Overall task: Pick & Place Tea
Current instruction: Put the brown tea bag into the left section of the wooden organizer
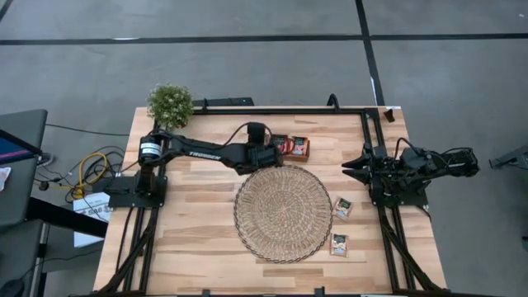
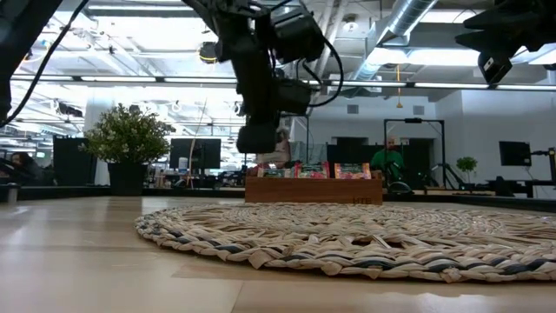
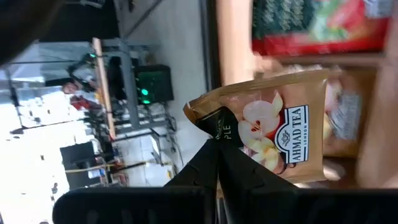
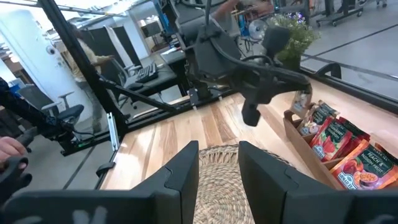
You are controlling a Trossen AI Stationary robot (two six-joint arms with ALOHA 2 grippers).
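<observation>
Wooden tabletop [image 1: 198, 214] carried a round woven mat [image 1: 283, 213] at centre. Left arm reached across to the wooden tray [image 1: 299, 148] behind the mat; left gripper [image 3: 217, 158] hung above it, fingers [image 3: 249, 171] pressed together, pinching a tan apple tea sachet [image 3: 283, 134] by its corner. Red sachets [image 4: 339, 146] stood upright in the tray. Right gripper [image 4: 217, 165] waited at the right edge, fingers spread, empty. Two sachets [image 1: 341, 224] lay on the tabletop just right of the mat.
</observation>
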